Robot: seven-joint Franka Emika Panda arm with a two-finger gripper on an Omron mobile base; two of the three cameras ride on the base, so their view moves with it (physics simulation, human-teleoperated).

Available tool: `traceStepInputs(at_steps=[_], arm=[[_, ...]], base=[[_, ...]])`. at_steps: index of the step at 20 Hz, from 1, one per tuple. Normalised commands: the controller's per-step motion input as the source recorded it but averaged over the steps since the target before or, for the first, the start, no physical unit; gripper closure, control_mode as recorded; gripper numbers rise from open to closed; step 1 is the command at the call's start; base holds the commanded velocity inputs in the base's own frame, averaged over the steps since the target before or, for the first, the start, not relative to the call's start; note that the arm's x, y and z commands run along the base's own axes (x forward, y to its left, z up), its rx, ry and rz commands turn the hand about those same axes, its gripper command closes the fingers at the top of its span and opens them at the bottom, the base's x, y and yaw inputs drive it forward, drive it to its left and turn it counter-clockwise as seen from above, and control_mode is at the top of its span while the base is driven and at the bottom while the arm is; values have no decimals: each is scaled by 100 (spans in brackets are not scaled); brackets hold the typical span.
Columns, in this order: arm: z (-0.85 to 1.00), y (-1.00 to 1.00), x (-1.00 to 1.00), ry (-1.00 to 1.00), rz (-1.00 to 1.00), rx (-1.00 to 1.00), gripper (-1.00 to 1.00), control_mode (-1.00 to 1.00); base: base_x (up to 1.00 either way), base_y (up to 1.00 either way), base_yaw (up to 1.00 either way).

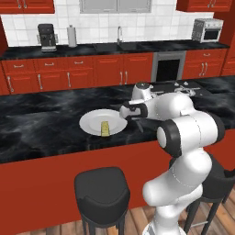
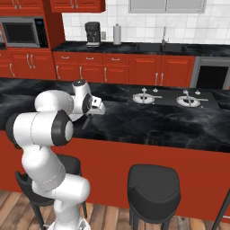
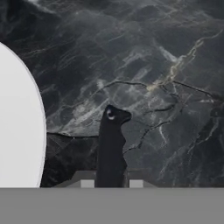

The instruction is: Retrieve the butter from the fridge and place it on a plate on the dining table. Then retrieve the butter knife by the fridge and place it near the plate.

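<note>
We see the small yellow butter (image 1: pixel 105 128) lying on the round white plate (image 1: pixel 92 121) on the worktop (image 1: pixel 41 119). At the plate's 3 o'clock, our hand (image 1: pixel 137 122) grasps a dark knife (image 3: pixel 110 148).

Two round black padded stools (image 1: pixel 102 193) are standing before the island; a black coffee machine (image 1: pixel 47 36) and steel paper-towel roll (image 1: pixel 72 36) are sitting on the rear counter.

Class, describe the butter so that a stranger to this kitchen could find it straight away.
Start at the long black marble dining table with red sides. On it lies a round white plate. The butter is the small yellow stick on that plate, the only yellow thing there.
</note>
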Motion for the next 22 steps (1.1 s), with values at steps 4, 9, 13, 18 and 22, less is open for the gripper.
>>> traceStepInputs(at_steps=[4, 9, 13, 18, 22], arm=[[-4, 0, 43, 0, 0, 0, 100, -100], [-6, 0, 36, 0, 0, 0, 100, -100], [-4, 0, 25, 1, 0, 2, 100, -100], [-3, 0, 14, 9, 0, 5, 100, -100], [-5, 0, 6, 11, 0, 6, 100, -100]], base=[[0, 0, 0], [0, 0, 0], [0, 0, 0], [0, 0, 0], [0, 0, 0]])
